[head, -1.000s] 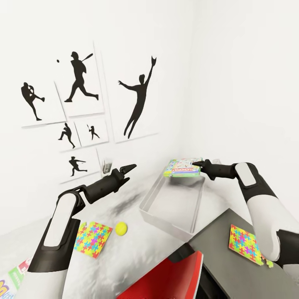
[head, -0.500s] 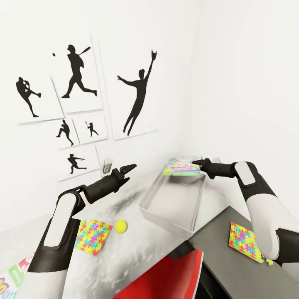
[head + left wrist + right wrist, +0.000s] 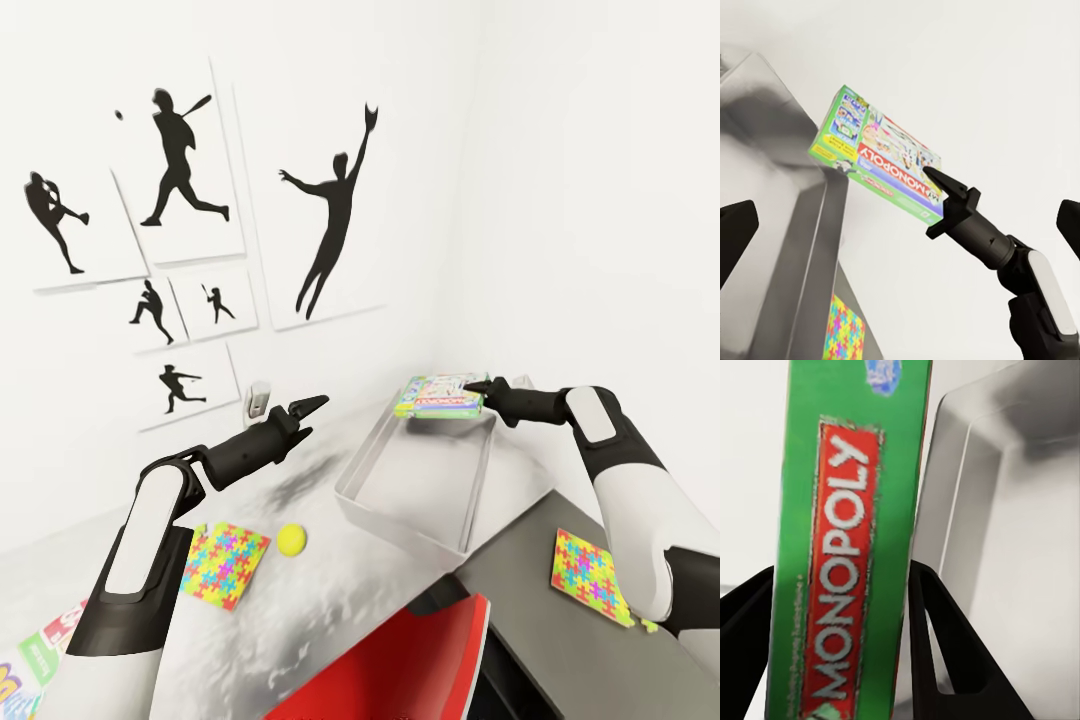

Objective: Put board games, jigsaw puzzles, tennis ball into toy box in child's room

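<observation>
A green Monopoly board game [image 3: 440, 396] hangs roughly flat just above the far end of the grey toy box [image 3: 400, 525], and my right gripper [image 3: 478, 388] is shut on it. The right wrist view has the game [image 3: 847, 547] between both fingers, the box [image 3: 1020, 547] beyond. My left gripper [image 3: 310, 405] hovers left of the box, open and holding nothing. Left of the box on the white table lie a jigsaw puzzle [image 3: 225, 565] and a yellow tennis ball [image 3: 291, 540]. Another puzzle [image 3: 588, 578] lies on a dark surface at the right. A second board game [image 3: 40, 650] lies at the table's near-left edge.
A red chair back [image 3: 400, 670] stands close in front of me, against the dark grey surface [image 3: 560, 650]. White walls meet in a corner just behind the box, and baseball posters [image 3: 190, 160] hang on the left wall. A small wall socket [image 3: 258, 400] sits behind my left gripper.
The whole view has shifted, so the camera moved. The right gripper still holds the Monopoly game over the box's far end, barely displaced. The left arm has kept its pose.
</observation>
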